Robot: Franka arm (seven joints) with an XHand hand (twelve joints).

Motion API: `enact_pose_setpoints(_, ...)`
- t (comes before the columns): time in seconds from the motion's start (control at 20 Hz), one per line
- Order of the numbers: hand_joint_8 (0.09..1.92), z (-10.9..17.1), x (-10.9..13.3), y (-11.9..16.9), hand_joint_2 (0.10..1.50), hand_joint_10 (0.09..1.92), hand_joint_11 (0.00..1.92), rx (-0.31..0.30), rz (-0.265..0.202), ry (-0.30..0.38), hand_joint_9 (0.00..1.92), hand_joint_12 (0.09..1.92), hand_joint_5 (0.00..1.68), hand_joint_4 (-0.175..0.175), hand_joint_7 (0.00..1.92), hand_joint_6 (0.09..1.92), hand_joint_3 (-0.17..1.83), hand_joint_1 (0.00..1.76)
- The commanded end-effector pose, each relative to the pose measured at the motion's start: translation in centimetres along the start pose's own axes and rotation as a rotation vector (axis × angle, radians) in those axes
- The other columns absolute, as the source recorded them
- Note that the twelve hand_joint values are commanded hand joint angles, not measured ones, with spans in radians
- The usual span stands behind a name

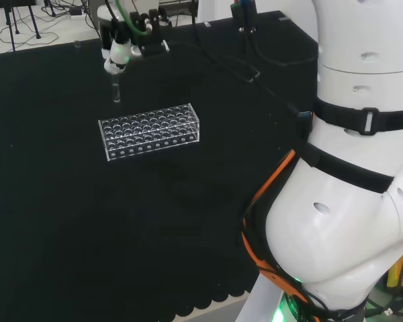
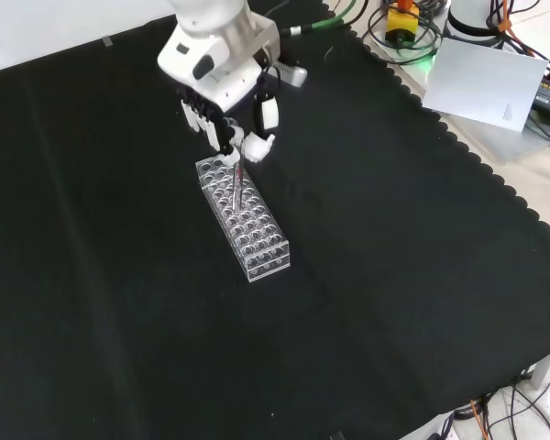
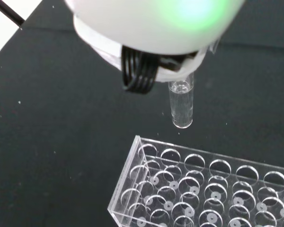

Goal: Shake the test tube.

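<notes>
A clear glass test tube hangs upright from the hand, whose fingers pinch its upper end. The tube's round bottom is in the air above and beyond the far left end of the clear plastic rack in the head view. In the front view the hand is over the rack's upper end, and the tube slants down before it. Up close in the wrist view, the test tube holds clear liquid and hovers above the rack, under the hand. The rack's holes look empty.
Black cloth covers the bench. In the head view the arm's white links stand at the right, and cables trail across the cloth behind. In the front view a white sheet and cables lie off the cloth at the upper right.
</notes>
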State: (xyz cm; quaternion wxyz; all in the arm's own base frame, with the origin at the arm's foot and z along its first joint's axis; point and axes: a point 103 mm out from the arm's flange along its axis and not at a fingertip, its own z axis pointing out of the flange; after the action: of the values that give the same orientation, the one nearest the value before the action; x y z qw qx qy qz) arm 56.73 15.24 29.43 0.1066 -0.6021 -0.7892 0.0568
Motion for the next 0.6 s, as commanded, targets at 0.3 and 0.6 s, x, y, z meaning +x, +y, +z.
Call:
enact_pose_setpoints(0.3,0.44,-3.3,-0.2,-2.2,0.52,0.73,1.40,-0.037,-0.011,0.012,1.64,1.02,1.53,-0.175,1.77,0.22,0.76,1.25)
enact_pose_setpoints(0.6,0.44,-5.0,1.8,-2.6,0.52,0.73,1.40,-0.074,-0.050,0.042,1.64,1.02,1.53,-0.175,1.77,0.22,0.76,1.25)
